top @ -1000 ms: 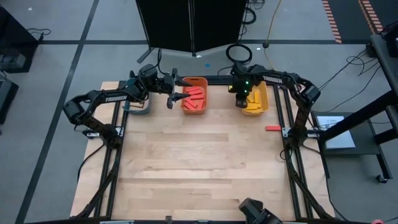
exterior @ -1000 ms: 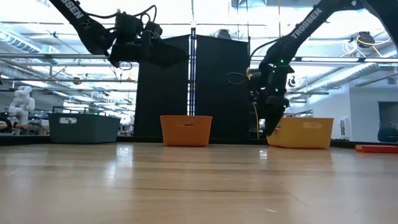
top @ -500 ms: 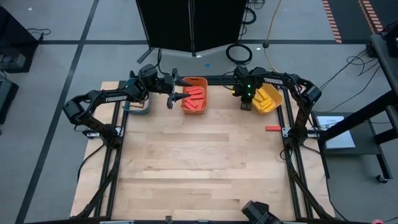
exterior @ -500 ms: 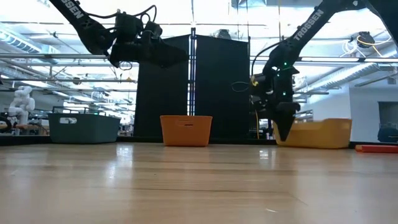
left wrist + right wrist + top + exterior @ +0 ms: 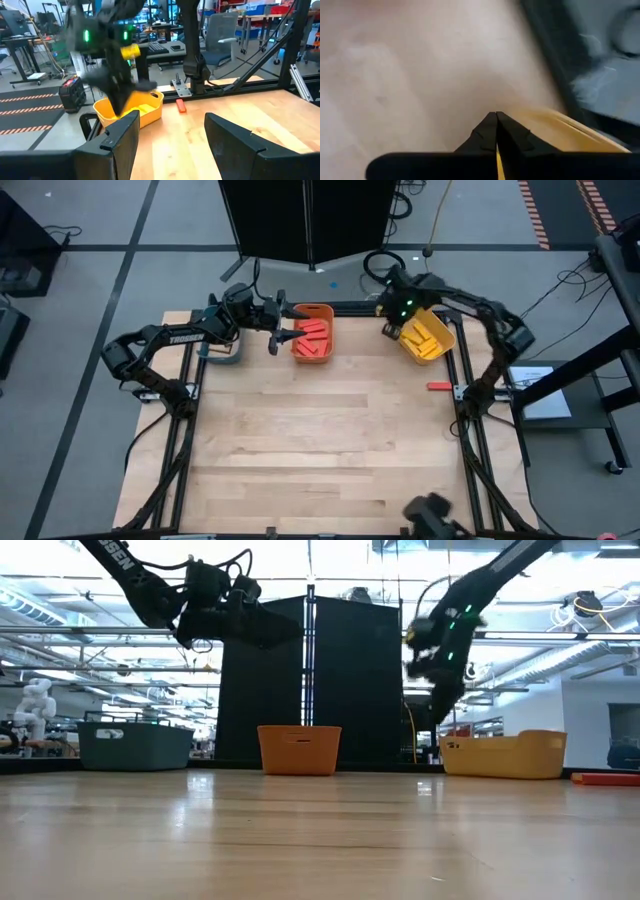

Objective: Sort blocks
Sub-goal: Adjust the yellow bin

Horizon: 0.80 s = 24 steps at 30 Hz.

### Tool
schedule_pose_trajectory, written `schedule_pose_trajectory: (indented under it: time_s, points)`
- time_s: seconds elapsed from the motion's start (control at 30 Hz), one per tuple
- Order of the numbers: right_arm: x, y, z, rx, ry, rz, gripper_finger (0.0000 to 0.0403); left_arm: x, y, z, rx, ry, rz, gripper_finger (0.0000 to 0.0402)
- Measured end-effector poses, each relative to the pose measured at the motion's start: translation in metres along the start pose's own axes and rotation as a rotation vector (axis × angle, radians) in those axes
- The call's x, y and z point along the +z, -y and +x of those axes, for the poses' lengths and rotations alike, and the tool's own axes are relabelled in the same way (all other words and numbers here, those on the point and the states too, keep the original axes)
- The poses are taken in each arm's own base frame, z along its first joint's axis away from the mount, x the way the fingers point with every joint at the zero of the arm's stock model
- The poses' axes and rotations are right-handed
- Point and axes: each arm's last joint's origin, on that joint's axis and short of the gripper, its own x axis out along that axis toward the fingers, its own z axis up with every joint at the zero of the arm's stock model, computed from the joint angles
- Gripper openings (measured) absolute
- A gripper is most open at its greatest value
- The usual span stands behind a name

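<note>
Right gripper (image 5: 391, 328), fingers closed and empty, above yellow bin (image 5: 428, 338) at far edge of worktop (image 5: 320, 440); left gripper (image 5: 283, 332) fingers parted, empty.

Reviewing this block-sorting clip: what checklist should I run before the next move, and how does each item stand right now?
1. Left gripper free to pick: ok, jaws open and empty, beside the orange bin.
2. Right gripper unloaded: cannot tell; jaws shut, with a yellow sliver between them.
3. Yellow bin square to the table: not ok, it sits skewed.
4. Orange bin holds only red blocks: ok.
5. Every block binned: not ok; a stray red block lies near the table's right edge.
</note>
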Motion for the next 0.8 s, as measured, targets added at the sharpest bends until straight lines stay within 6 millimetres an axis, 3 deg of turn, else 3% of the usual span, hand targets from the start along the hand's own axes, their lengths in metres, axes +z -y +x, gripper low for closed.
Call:
schedule_pose_trajectory:
  time_s: [0.1, 0.2, 0.53, 0.8]
  points:
    - [-0.015, 0.010, -0.030, -0.162, -0.019, 0.121, 0.0000, 0.000, 0.000, 0.000, 0.000, -0.001, -0.001, 0.0221]
    - [-0.031, 0.017, -0.038, -0.213, -0.019, 0.221, 0.0000, 0.000, 0.000, 0.000, 0.000, 0.000, 0.001, 0.0221]
    - [-0.094, 0.000, 0.009, -0.238, -0.427, 0.430, 0.0000, 0.000, 0.001, 0.001, -0.004, 0.001, -0.008, 0.0221]
    - [-0.097, -0.029, 0.017, -0.153, -0.487, 0.466, 0.0000, 0.000, 0.001, 0.001, -0.004, 0.003, -0.007, 0.0221]
